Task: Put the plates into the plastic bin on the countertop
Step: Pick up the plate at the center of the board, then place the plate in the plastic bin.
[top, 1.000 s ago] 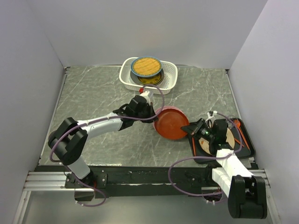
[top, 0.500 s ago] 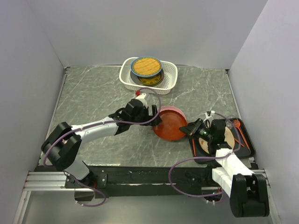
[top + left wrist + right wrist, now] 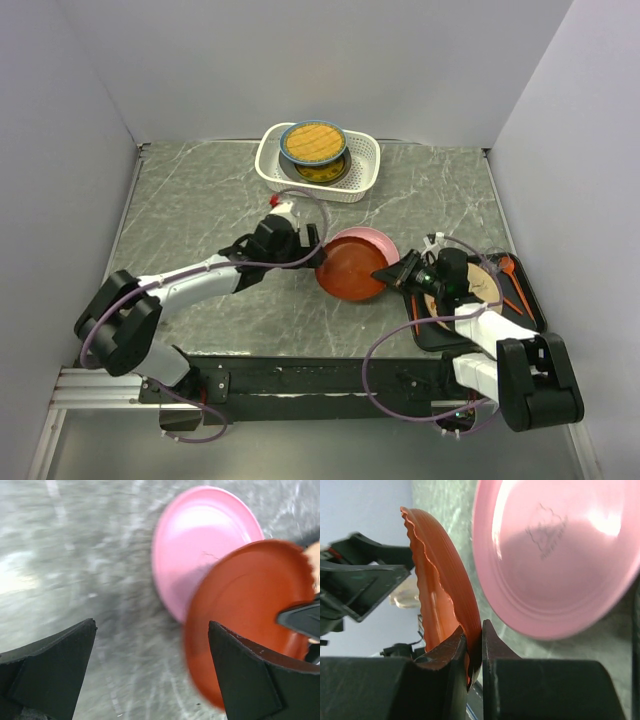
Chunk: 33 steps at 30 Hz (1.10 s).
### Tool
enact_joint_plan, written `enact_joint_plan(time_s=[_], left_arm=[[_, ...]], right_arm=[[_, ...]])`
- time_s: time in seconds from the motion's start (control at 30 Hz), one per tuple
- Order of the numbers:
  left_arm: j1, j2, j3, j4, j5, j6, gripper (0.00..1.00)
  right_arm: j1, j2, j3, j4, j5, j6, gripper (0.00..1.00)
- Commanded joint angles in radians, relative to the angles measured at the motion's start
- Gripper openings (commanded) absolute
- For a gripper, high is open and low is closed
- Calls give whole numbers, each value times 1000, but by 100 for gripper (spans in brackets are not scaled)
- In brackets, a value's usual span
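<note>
R pincer [image 3: 474,630] is shut hard on the rim of the round red plate w/ the wavy edge [image 3: 445,580], pads on either face, and the plate is tipped only slightly above the grey veined counter [image 3: 200,200]. L pincer [image 3: 151,630] is gaping wide w/ nothing in it, just beside the red plate's opposite rim, drawing away after just letting go of the plate. Right behind the red one is the glossy round pink plate [image 3: 555,555], lying on the counter; can't tell if the two touch. The white lattice plastic bin [image 3: 368,165] is well apart at the far edge, already stacked w/ a woven straw plate [image 3: 312,142] on a blue one [image 3: 288,150]. My read: red plate looks thin, light, stiff plastic and slick, so a one-sided rim pinch could let it pivot or slide. I'd hold it deep on the rim w/ the R pincer. Pink one lies low, so its rim will be awkward to get under.
</note>
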<state>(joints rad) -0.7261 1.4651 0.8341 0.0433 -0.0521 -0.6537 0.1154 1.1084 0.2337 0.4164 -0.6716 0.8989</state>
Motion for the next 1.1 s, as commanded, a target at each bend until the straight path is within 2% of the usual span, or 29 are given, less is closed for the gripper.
enact_joint_plan(time_s=[0.0,0.13,0.43,0.63,0.8,1.07], left_arm=[[86,-120,-62,56,75,5,99],[164,-234,-99,35,115,11,99],[266,-459,-184,-42,130,31,99],[310,-451,-217,-77,181,48,99],[320,-416,-279,6,239,17,99],[320,-347,-342,93,297,-17,99]], right_arm=[[9,27,85,73,3,11,0],[10,85,140,71,17,6,0],[27,261,325,96,24,24,0],[52,390,516,87,24,51,0],[69,467,671,59,33,58,0],[78,596,898,-94,58,3,0]])
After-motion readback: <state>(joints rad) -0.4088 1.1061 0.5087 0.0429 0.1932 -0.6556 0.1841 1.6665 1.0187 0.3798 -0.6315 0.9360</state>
